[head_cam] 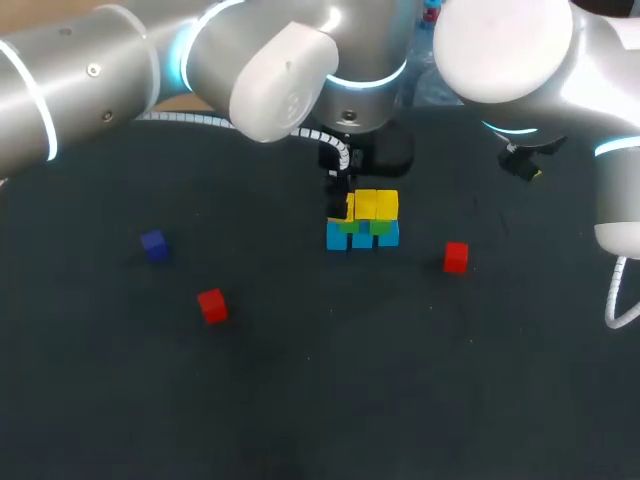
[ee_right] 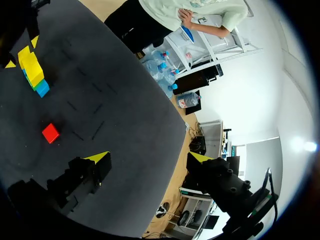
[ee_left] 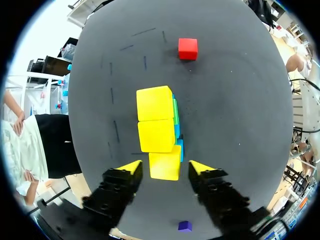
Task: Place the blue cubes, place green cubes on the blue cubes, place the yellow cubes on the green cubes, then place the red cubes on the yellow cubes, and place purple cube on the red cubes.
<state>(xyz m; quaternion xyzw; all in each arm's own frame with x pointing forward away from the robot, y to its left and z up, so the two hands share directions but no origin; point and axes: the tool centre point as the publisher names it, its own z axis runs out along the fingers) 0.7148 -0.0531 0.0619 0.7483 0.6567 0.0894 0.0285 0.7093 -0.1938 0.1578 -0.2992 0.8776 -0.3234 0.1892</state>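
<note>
Dark worktop (head_cam: 320, 400). Left gripper (ee_left: 165, 169) hung over the central block, fingers apart, straddling the end yellow cube (ee_left: 165, 160) without touching it. Right gripper (ee_right: 148, 159) stood wide open, empty, near the worktop's edge. The block was yellow cubes (head_cam: 375, 204) on green cubes (head_cam: 380, 227) on blue cubes (head_cam: 362, 238). Red cubes (head_cam: 456, 257) (head_cam: 212, 305) lay loose either side; purple cube (head_cam: 154, 245) sat well apart.

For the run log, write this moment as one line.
stack: yellow cubes over green over blue | left claw: open astride end yellow cube | right claw: open, far from stack | red cubes, purple cube: loose
</note>
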